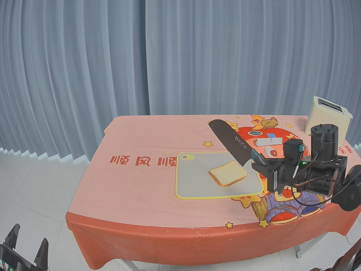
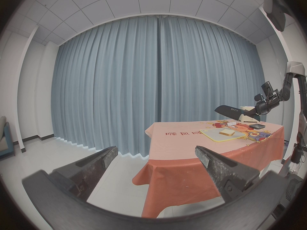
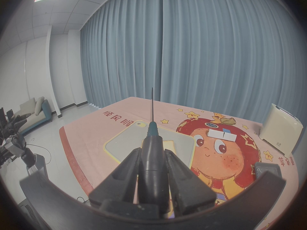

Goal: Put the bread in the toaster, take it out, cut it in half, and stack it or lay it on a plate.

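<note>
Black fingers [image 2: 96,166] on the left gripper [image 2: 155,152] are spread wide, parked low off the desk's [image 1: 143,192] near-left corner. The right gripper [image 3: 152,154] is over the desk's right side, its fingers clamped on the handle of a dark knife [image 1: 231,140]. The blade angles up and away above the board's far right corner, and it has small white lettering I can't make out. One slice of bread [image 1: 228,173] lies flat on the yellow-rimmed cutting board [image 1: 191,181]. Big red characters run across the pink cloth. A cream toaster [image 1: 328,115] sits at the far right corner.
</note>
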Available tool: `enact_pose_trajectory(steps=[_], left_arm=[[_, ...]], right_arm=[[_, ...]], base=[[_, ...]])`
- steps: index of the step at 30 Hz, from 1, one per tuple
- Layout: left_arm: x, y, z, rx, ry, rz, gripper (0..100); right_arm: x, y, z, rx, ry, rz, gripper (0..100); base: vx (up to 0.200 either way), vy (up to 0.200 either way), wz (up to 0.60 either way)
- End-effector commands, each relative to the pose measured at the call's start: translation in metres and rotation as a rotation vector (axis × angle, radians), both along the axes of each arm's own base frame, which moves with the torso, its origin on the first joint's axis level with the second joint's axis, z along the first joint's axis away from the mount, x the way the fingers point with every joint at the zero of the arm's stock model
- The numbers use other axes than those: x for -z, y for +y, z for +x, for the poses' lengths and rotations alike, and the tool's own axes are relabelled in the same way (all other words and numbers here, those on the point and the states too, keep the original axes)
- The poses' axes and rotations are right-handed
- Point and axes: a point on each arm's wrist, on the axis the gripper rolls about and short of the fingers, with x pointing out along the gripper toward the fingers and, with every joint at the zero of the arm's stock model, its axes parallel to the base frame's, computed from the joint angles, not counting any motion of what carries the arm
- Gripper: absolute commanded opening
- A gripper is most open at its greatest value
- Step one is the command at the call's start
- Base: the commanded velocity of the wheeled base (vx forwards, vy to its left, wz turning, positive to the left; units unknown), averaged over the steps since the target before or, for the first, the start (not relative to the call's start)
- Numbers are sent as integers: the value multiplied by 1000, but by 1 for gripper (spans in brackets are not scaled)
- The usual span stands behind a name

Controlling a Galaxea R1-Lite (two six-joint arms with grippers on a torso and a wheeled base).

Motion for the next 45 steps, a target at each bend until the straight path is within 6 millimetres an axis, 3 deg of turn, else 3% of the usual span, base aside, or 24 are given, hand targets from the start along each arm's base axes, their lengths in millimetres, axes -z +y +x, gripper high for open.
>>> enact_pose_trajectory(steps=[1,7,26,31,36,37,45], left_arm=[[5,0,1,-1,17,0,100],[5,0,1,4,16,0,100],[4,0,1,9,10,-1,100],[-16,0,-1,13,-199,-17,100],[-14,0,-1,9,-179,-17,100],[-14,0,-1,9,-179,-14,0],[-14,0,-1,8,-181,2,0]], right_arm=[[2,-3,-2,6,6,-3,0],[8,-7,-14,-4,29,-18,0],[20,-10,-24,-19,65,-56,0],[19,-9,-24,-21,63,-55,0],[19,-10,-24,-21,63,-55,0],[19,-10,-24,-21,62,-54,0],[19,-11,-24,-18,62,-54,0]], base=[[0,0,0],[0,0,0],[0,0,0],[0,0,0],[0,0,0],[0,0,0],[0,0,0]])
